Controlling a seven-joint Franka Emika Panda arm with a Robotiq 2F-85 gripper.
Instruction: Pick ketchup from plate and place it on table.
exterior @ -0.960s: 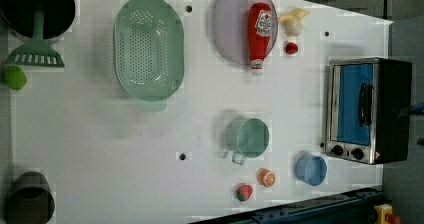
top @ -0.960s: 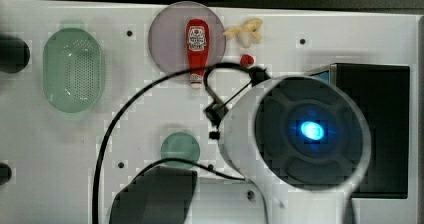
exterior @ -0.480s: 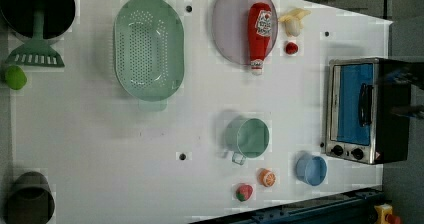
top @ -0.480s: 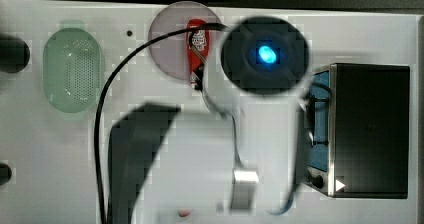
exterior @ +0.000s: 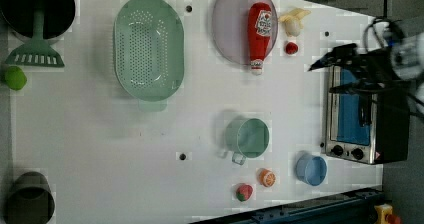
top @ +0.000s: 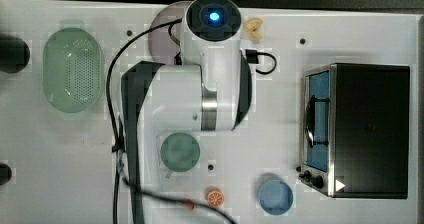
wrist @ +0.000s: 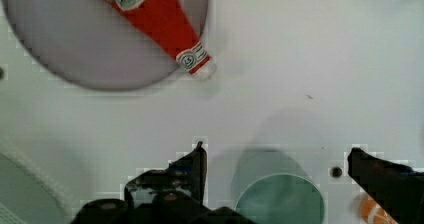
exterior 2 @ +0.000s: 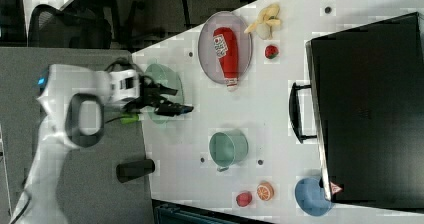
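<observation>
One slender red ketchup bottle [exterior: 260,34] with a white cap lies flat on the pale mauve round plate [exterior: 230,29], and we see its cap end poke past the plate's rim over the white worktop [exterior: 200,184]. In the wrist view the same bottle [wrist: 155,14] runs slantwise across the plate [wrist: 75,49], cap just off the rim.

We see the pincer [wrist: 275,159] with its two black fingers [wrist: 192,169] standing wide apart and nothing between them; beneath the gap sits a green mug [wrist: 280,199]. In the right view the pincer [exterior 2: 175,100] hangs at the end of the white arm [exterior 2: 80,109], well apart from the bottle [exterior 2: 226,51]. In the left view the pincer [exterior: 330,74] shows dark in front of the small silver toaster oven [exterior: 357,119].

In the top view the arm's white body [top: 210,59] covers most of the plate [top: 162,31]. Just beside the plate, to the left view's right, we note a pale yellow piece [exterior: 294,21] and a small round red berry [exterior: 291,47]. A green perforated oval colander [exterior: 148,54] lies to the left view's left of the plate. Nearer the left view's bottom stand the green mug [exterior: 247,138], an orange slice [exterior: 267,177], a strawberry-like piece [exterior: 244,192] and a small blue round bowl [exterior: 311,169].
</observation>
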